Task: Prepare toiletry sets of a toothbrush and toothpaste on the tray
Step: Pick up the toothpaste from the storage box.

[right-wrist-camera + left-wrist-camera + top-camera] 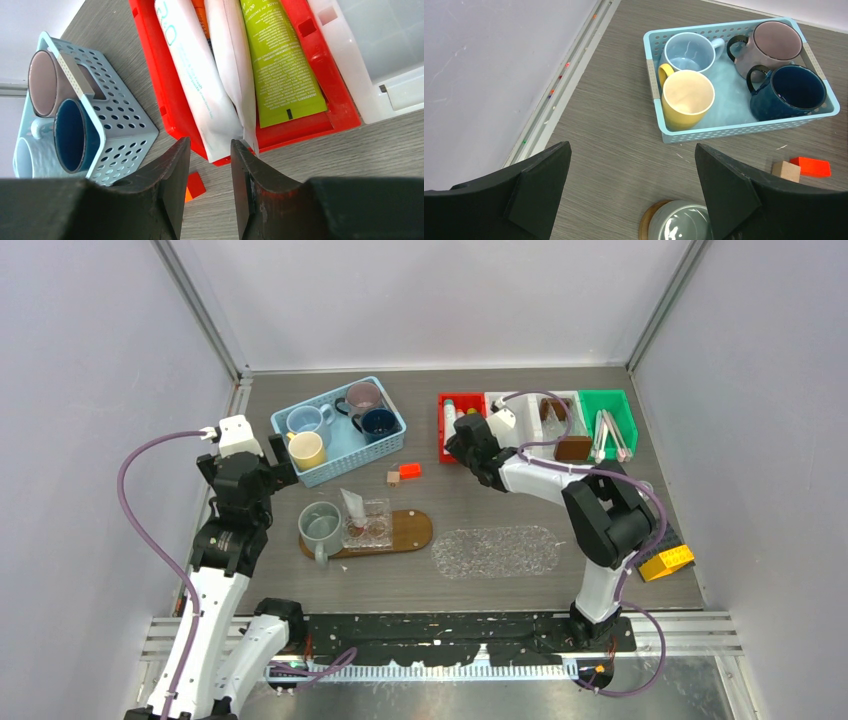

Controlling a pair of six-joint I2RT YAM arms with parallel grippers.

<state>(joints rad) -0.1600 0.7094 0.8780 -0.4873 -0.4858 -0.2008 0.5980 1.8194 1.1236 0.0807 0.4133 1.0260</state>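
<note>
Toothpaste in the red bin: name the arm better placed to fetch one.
Right. The right gripper sits at the red bin, lined up with a white tube; the left gripper hangs by the mug basket.

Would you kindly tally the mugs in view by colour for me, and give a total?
Light blue mug: 1
Yellow mug: 1
Mauve mug: 1
Navy mug: 1
Grey-green mug: 1
Total: 5
</note>
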